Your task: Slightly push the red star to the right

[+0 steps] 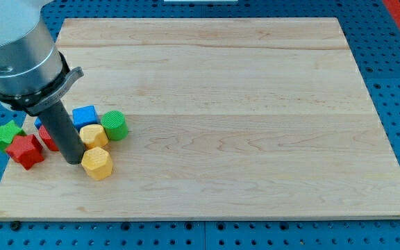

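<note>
My tip (71,161) stands upright on the worktop (242,139); there is no hand. It sits just right of the red star (25,150), beside a yellow hexagon (96,163). A green star (7,132) lies left.

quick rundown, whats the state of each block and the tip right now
my tip: down on the board, just right of the red star
red star: flat, near the view's left edge
green star: flat, touching the red star
blue block: flat, beside the green cylinder
green cylinder: upright
yellow blocks: flat, one above the other
</note>
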Available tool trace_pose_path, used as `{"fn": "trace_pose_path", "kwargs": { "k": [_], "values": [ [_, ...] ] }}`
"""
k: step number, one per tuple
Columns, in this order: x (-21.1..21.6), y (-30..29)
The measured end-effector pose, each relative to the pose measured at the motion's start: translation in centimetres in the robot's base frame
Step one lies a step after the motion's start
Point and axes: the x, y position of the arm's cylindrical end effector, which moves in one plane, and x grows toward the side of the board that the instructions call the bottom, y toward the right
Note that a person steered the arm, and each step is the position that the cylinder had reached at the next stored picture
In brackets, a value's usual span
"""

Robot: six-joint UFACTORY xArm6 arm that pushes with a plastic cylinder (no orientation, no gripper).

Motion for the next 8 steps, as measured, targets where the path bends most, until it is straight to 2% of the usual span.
{"fn": "trace_pose_path", "kwargs": {
  "k": [2,4,6,7,8],
  "values": [
    [5.4,-0.2],
    [6.0,3.2],
    [5.9,2.5],
    [6.4,-1.6],
    [7.6,-9.0]
  ]
}}
